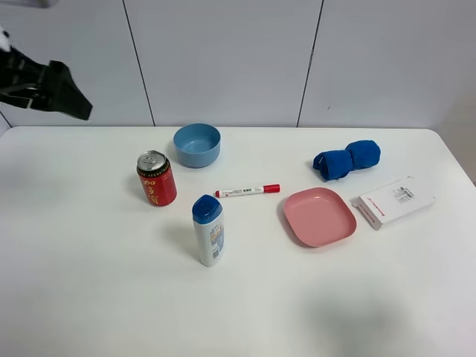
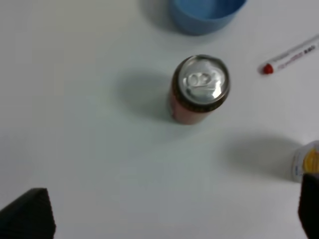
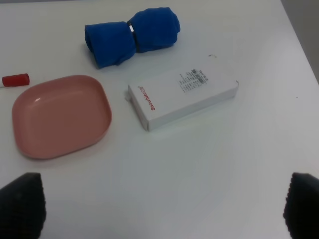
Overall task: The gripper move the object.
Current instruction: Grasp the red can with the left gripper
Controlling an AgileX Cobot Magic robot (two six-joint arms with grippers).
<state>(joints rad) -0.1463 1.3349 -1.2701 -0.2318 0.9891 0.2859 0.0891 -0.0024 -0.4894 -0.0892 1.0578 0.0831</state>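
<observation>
On the white table [image 1: 89,297], found the small red drink can with silver top [image 1: 156,178] upright, near the round blue bowl [image 1: 197,145] and the white blue-capped bottle [image 1: 208,230]. Saw the left gripper [image 1: 56,93] high up, well apart from the can, jaws spread wide and empty. Saw the right gripper [image 3: 159,206] equally wide, empty.

wall [image 1: 223,59]: white panels, dark seams | table [image 1: 89,297]: white | light: seemingly diffuse
</observation>
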